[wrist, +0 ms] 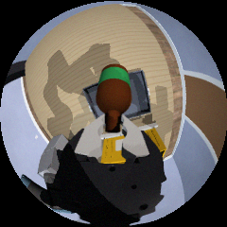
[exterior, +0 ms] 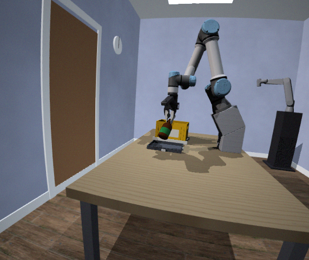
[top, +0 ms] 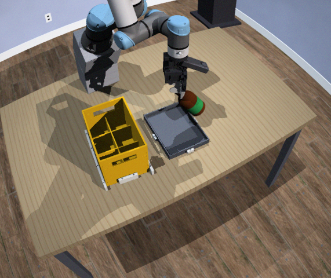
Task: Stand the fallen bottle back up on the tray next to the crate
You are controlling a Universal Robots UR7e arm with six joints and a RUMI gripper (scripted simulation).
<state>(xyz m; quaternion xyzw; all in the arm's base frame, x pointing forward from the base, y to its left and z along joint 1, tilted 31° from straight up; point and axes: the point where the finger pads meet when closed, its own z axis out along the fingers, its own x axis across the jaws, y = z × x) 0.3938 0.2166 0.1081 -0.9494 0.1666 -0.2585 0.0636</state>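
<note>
The brown bottle with a green band [top: 191, 101] [exterior: 165, 130] [wrist: 113, 95] hangs tilted in the air, neck up and base slanting down. My gripper [top: 181, 93] [exterior: 169, 121] [wrist: 113, 114] is shut on the bottle's neck. The dark grey tray [top: 189, 145] [exterior: 181, 147] [wrist: 146, 93] lies on the table, below the bottle in the exterior view, with a gap under the base. The yellow crate [top: 123, 163] [exterior: 186, 128] [wrist: 113, 152] stands beside the tray; its compartments look empty in the top view.
White blocks [top: 127, 178] [top: 190, 150] sit against the crate and the tray on the table [top: 249, 98] [exterior: 176, 190]. The arm's grey pedestal [top: 101, 68] [exterior: 232, 134] stands at the table's edge. A second small arm on a black stand [exterior: 284, 140] is beyond the table.
</note>
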